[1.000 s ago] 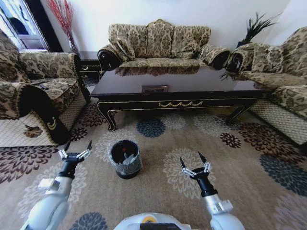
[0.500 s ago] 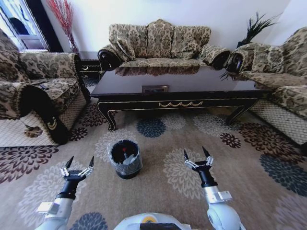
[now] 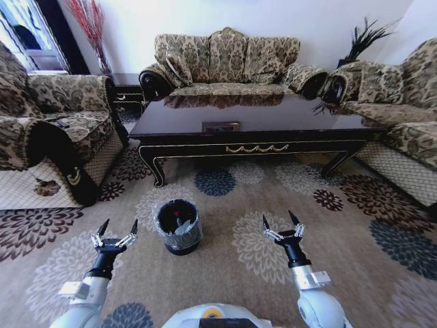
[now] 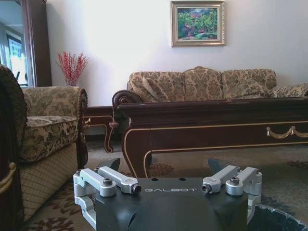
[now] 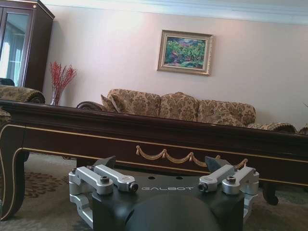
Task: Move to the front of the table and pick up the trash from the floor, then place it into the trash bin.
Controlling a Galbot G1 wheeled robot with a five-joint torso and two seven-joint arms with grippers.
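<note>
The trash bin (image 3: 179, 236), a small black bucket lined with clear plastic, stands on the carpet in front of the table (image 3: 252, 117). Trash (image 3: 179, 214) lies inside it: a tiny red piece and a pale crumpled lump. My left gripper (image 3: 119, 224) hangs open and empty over the carpet, to the left of the bin. My right gripper (image 3: 278, 217) is open and empty to the bin's right. In the left wrist view the open left gripper (image 4: 163, 166) faces the table (image 4: 216, 120), with the bin's rim (image 4: 279, 219) at the corner. The right wrist view has the right gripper (image 5: 160, 162) before the table's gold-trimmed rail (image 5: 163, 154).
A patterned sofa (image 3: 229, 61) stands behind the table. An armchair (image 3: 54, 130) is on the left and another sofa (image 3: 399, 109) on the right. A small dark side table (image 3: 126, 89) sits in the back left corner. Flowered carpet (image 3: 225, 273) spreads between me and the table.
My left arm has drawn back and down toward my body, still open. The right gripper has shifted slightly forward. The bin and table have not moved.
</note>
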